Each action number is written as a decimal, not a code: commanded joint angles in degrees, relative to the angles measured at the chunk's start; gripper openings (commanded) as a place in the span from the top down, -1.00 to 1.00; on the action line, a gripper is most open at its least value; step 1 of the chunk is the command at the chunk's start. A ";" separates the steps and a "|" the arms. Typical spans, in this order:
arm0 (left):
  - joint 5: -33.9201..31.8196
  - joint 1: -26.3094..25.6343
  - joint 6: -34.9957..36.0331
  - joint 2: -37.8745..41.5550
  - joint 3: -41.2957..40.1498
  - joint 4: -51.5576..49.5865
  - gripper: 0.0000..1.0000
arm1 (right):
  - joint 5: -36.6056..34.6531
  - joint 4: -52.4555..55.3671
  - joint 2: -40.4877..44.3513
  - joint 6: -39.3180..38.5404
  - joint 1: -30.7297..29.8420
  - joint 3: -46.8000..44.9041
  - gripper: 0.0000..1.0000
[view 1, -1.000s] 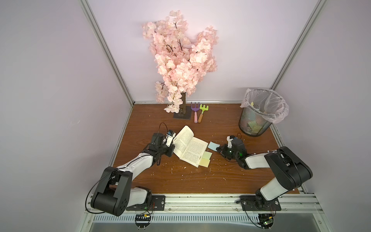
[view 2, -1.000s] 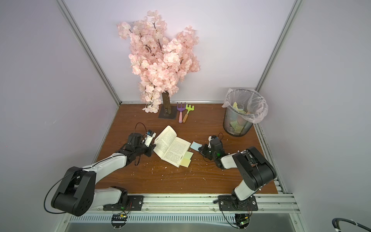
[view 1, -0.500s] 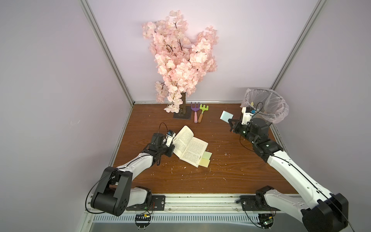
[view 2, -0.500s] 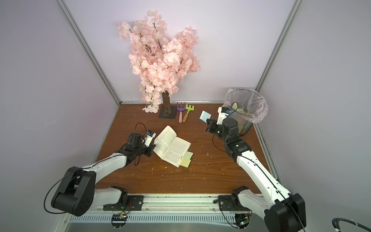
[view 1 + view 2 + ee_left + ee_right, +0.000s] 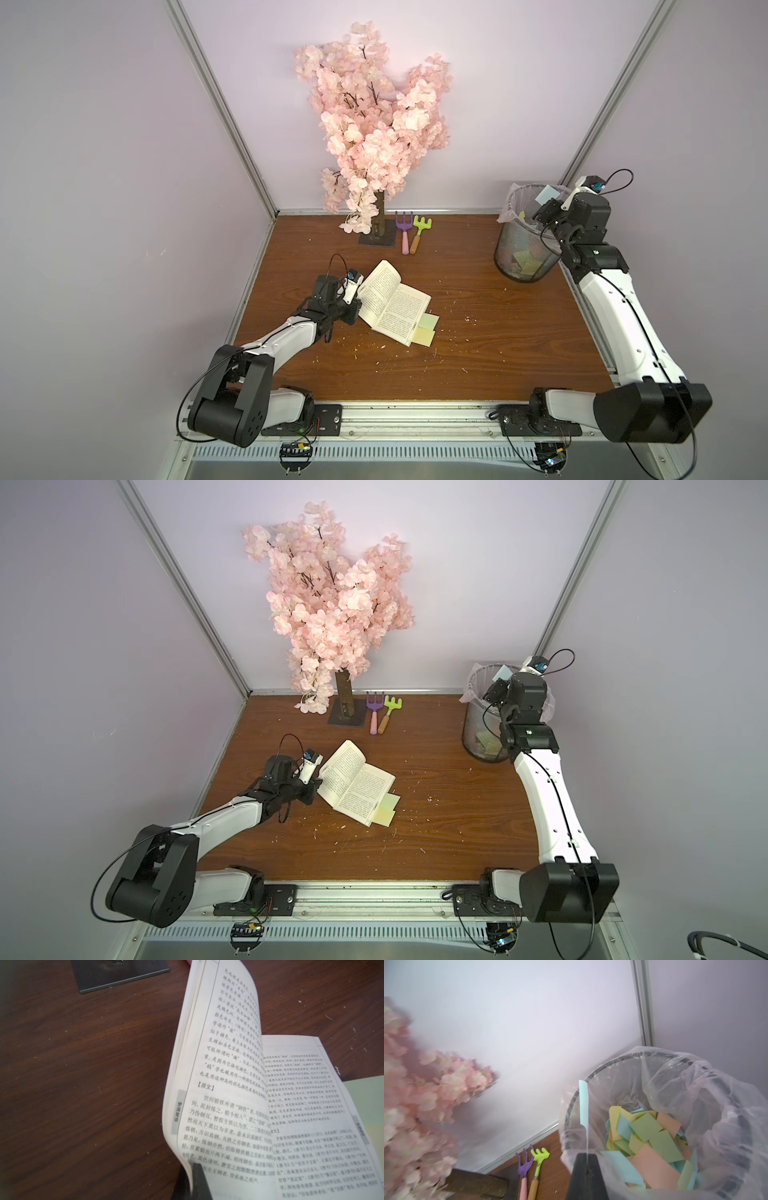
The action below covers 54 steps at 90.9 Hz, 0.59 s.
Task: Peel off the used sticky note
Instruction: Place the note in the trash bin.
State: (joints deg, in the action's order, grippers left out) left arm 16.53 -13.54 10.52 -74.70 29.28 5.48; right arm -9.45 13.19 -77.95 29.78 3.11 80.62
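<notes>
The open book (image 5: 392,303) (image 5: 355,785) lies mid-table. My left gripper (image 5: 356,308) (image 5: 192,1167) is shut on the edge of its raised left pages. A green sticky note (image 5: 429,321) and a yellow one (image 5: 424,336) stick out from its right-hand page. A light blue sticky note (image 5: 547,193) (image 5: 583,1103) stands up from my right gripper (image 5: 540,210) (image 5: 586,1155), which is shut on its lower edge. That gripper hangs above the rim of the mesh bin (image 5: 515,249) (image 5: 612,1068).
The bin has a plastic liner and holds several coloured notes (image 5: 648,1132). A pink blossom tree (image 5: 374,124) on a dark base plate (image 5: 376,241) stands at the back. Purple (image 5: 404,230) and green (image 5: 419,235) toy rakes lie beside it.
My right arm rose from the table beside the book and swung back right, carrying the blue note over the bin. The left arm held still.
</notes>
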 commanded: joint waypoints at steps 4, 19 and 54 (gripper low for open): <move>1.11 0.53 0.88 0.43 -0.65 -2.32 0.96 | -0.19 2.72 -5.68 -1.29 2.47 5.32 1.00; 1.21 0.56 0.86 0.62 -0.72 -2.40 0.96 | -0.70 3.22 -9.25 -2.53 3.49 7.77 0.70; 1.85 0.53 0.99 1.04 -0.87 -2.54 0.96 | 5.56 11.24 -13.27 -4.10 4.69 22.42 -0.15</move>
State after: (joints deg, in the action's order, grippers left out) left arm 17.52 -13.54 10.55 -74.37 29.28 5.37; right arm -7.97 21.98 -92.86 26.65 7.86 98.21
